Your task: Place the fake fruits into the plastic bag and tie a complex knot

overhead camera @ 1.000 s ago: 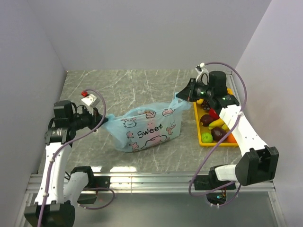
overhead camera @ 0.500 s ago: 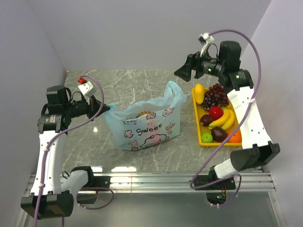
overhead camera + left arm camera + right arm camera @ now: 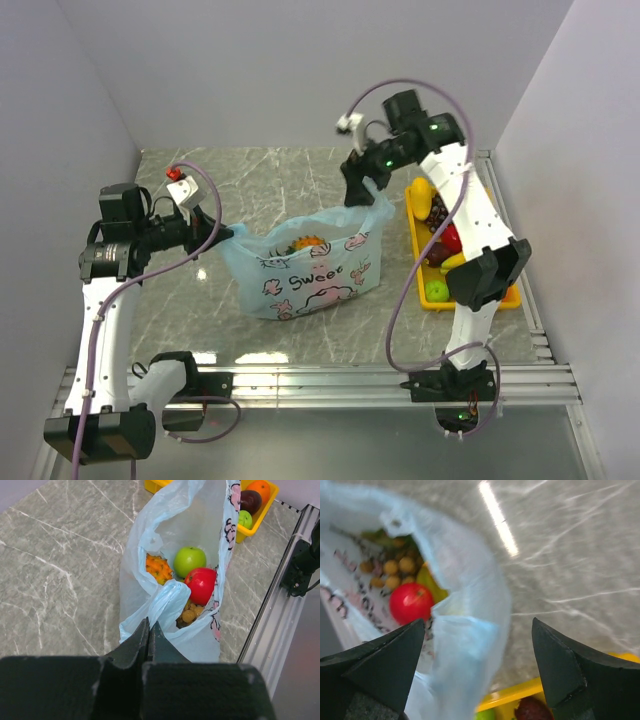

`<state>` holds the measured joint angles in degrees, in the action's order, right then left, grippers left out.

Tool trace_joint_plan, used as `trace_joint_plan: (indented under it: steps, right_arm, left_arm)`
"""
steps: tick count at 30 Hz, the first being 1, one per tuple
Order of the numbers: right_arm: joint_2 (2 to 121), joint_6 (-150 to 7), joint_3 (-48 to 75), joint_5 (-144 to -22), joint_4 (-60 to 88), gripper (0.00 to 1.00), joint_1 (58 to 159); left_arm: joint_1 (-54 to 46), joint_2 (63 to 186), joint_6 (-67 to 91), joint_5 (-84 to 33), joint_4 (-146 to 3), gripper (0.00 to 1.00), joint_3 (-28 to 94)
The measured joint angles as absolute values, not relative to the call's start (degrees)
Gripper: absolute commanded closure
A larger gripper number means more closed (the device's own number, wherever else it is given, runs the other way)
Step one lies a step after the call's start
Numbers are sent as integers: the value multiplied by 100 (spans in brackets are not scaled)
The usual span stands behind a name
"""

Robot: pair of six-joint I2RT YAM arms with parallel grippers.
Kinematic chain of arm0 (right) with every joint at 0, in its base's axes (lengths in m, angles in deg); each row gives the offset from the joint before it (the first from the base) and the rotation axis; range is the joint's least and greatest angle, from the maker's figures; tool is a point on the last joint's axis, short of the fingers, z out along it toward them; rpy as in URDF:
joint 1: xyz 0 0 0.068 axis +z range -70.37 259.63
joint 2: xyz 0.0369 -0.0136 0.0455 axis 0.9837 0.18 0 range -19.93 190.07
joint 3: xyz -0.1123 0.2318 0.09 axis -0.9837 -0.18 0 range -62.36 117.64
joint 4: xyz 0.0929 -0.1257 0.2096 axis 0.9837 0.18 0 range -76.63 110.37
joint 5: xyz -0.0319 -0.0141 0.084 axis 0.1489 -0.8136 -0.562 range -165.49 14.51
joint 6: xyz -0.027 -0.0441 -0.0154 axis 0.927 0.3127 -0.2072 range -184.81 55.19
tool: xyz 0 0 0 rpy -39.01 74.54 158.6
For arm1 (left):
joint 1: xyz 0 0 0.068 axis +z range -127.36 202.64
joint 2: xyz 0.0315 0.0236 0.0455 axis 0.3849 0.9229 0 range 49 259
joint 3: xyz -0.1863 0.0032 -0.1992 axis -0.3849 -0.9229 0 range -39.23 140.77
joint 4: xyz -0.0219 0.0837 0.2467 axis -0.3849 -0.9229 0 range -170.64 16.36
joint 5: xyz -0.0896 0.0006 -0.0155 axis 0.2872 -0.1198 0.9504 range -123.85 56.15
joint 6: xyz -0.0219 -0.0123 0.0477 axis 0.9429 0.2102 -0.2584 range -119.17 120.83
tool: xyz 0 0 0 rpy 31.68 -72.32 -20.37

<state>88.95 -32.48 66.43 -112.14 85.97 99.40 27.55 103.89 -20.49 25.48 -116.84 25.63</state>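
— Where is the thin, translucent light-blue plastic bag (image 3: 318,278) with the pink-and-white cartoon print sitting?
— Mid-table on the grey marbled table (image 3: 260,180) in the top view, with its mouth gaping upward. A yellow plastic tray (image 3: 428,305) of fruits is lying at its 3 o'clock.
— And the grippers?
— The left gripper (image 3: 216,237) is clenching the bag's handle at 9 o'clock and stretching it taut. The right gripper (image 3: 479,630) is hanging spread wide over the crumpled handle at 1 o'clock, gripping nothing.
— What is inside?
— A green apple (image 3: 190,561), a red apple (image 3: 201,584), a spiky orange fruit (image 3: 159,567) and tan grapes (image 3: 188,615) are showing. The handles are standing apart, untied.
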Motion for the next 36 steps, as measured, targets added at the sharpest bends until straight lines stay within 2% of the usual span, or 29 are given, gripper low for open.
trace_joint_plan:
  steps: [1,2,4,5,7,10,11,15,19,23,29,36]
  right_arm:
    - [8889,-3110,6490,-11172,8713,9,10071]
    - [8886,-2992,6381,-11135,8805,16,10207]
    - [8886,-2837,6291,-11056,8936,25,10368]
    - [8886,-2784,6289,-11002,8977,38,10403]
    - [8886,-2710,6333,-10860,9010,51,10399]
    - [8910,-2611,6451,-10674,9036,94,10344]
    - [8926,-2633,6534,-10624,9058,100,10329]
    - [8869,-3243,6783,-10713,8905,100,10130]
    - [8406,-4777,6364,-11069,7622,100,9363]
    - [7321,-6718,4895,-11236,5885,100,8456]
    - [5761,-8331,2692,-11192,4339,100,8342]
    - [5547,-9142,1481,-11244,3236,100,8511]
  left_arm:
    - [2755,10389,-2049,2548,-11682,100,2563]
    - [2755,10389,-2047,2546,-11682,100,2563]
    - [2755,10389,-2047,2546,-11682,100,2563]
    - [2755,10389,-2047,2546,-11682,100,2563]
    - [2755,10387,-2047,2544,-11682,100,2563]
    - [2755,10379,-2025,2526,-11675,100,2561]
    - [2755,10372,-1977,2513,-11651,100,2561]
    - [2755,10320,-1295,2273,-11214,100,2515]
    - [2855,10298,-296,1786,-10539,100,2475]
    - [3061,10317,513,1646,-10040,100,2524]
    - [3321,10333,795,1549,-9983,100,2602]
    - [3561,10409,661,1984,-9955,99,2539]
